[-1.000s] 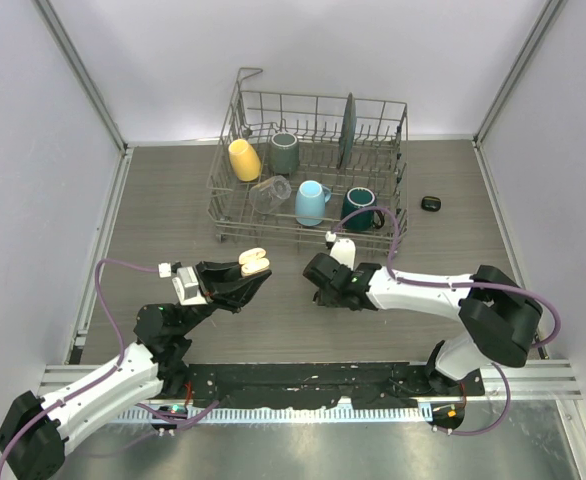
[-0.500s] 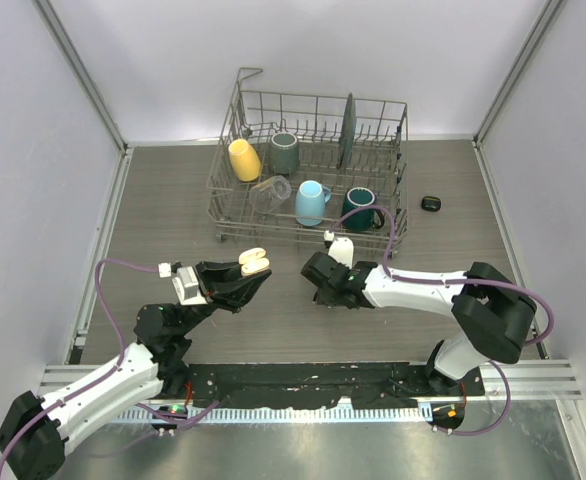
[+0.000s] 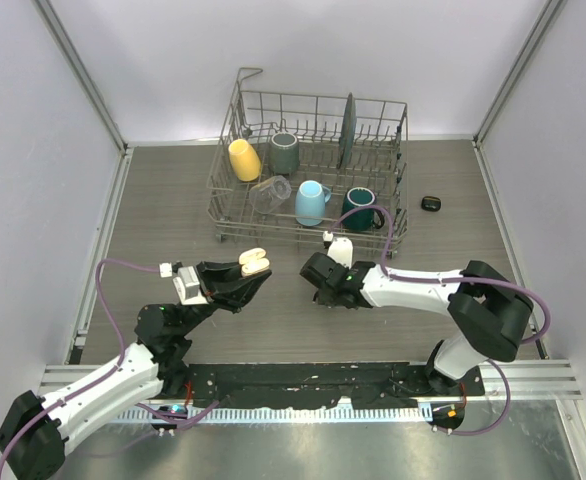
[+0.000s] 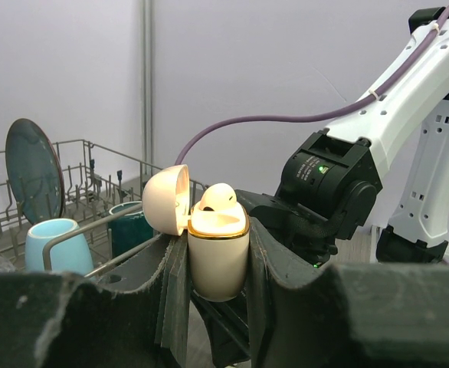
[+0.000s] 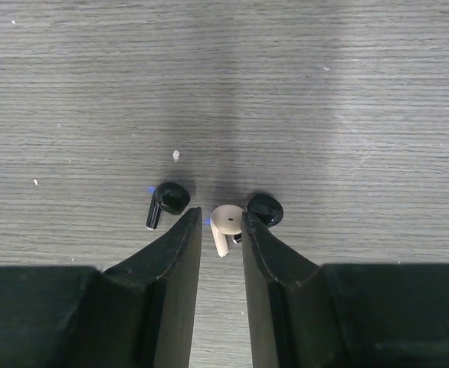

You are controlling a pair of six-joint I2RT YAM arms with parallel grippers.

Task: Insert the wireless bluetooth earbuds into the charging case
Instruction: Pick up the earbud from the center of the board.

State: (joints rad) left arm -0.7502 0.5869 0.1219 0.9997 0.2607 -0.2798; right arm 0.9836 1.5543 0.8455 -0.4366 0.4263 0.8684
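My left gripper (image 3: pixel 256 272) is shut on a cream charging case (image 3: pixel 254 263) and holds it upright above the table, lid open. In the left wrist view the case (image 4: pixel 217 261) sits between the jaws with one cream earbud (image 4: pixel 218 197) seated in it. My right gripper (image 3: pixel 317 279) is low over the table, right of the case. In the right wrist view it (image 5: pixel 221 220) is open, its jaws either side of a cream earbud (image 5: pixel 224 219) lying on the wood. A black earbud (image 5: pixel 166 202) lies just left of the jaws and another black earbud (image 5: pixel 264 208) just right.
A wire dish rack (image 3: pixel 373 103) stands at the back with a yellow mug (image 3: pixel 244 159), a light blue mug (image 3: pixel 311 202), dark mugs, a glass and a plate. A small black case (image 3: pixel 431 203) lies on the table right of the rack.
My right gripper has edged slightly left toward the left gripper. The left arm and the case have not moved.
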